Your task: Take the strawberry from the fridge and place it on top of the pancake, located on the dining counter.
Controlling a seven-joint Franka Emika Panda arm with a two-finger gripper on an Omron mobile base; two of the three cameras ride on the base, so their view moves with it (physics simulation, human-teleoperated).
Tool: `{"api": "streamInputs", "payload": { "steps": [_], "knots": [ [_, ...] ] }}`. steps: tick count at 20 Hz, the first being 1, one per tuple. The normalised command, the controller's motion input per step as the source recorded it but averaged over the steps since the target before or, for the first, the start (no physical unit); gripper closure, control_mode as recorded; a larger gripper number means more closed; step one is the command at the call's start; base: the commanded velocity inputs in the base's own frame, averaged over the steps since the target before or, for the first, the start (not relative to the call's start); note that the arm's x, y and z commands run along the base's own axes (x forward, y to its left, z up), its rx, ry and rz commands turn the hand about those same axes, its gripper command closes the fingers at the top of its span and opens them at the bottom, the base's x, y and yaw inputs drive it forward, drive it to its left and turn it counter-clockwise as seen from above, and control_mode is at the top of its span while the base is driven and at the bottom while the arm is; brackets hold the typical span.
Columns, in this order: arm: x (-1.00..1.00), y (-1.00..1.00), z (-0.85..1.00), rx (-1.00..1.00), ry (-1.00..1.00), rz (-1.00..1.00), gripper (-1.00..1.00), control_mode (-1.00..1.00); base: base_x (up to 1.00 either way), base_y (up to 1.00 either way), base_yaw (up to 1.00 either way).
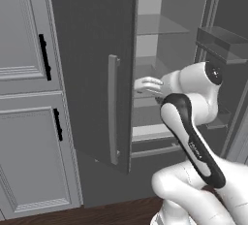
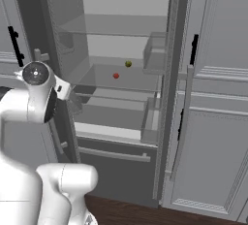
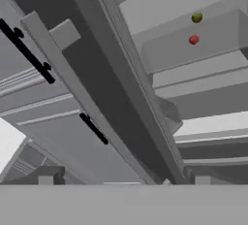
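Nearest to me the white arm (image 1: 193, 136) bends up off its base and reaches toward the open fridge (image 1: 92, 49). The gripper (image 3: 123, 176) sits low at the fridge's left door; in the hand view its two dark fingertips (image 3: 46, 175) stand wide apart, with nothing between them, so the claw is spread open and holds nothing.

Just beyond it, the left door swings out toward the room, its long grey bar handle (image 1: 113, 110) upright along the door's edge. To the left of that door stand light grey panelled cabinets (image 1: 26, 98) with black handles. The right door hangs open on the other side, with its own bar handle (image 2: 181, 122).

Farther in, past the bottom drawer front and the lower shelves, a glass shelf carries the strawberry (image 2: 116, 75), small and red, toward the back of the light grey interior. A small yellow-green fruit (image 2: 128, 64) sits near it, slightly farther back and to the right; the two are apart.
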Motion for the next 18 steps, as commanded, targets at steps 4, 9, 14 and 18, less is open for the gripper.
{"api": "streamInputs", "payload": {
  "steps": [4,9,14,18],
  "knots": [
    [-0.02,-0.62,-0.1,0.11,0.16,0.0,-1.0,-1.0,0.0,0.0,0.0],
    [0.06,-0.21,-0.03,0.11,0.15,0.0,-1.0,-1.0,0.0,0.0,0.0],
    [0.25,-0.07,-0.04,0.13,0.1,0.0,-1.0,-1.0,0.0,0.0,0.0],
    [0.32,-0.01,-0.13,0.11,0.1,0.0,-1.0,-1.0,0.0,0.0,0.0]
  ]
}}
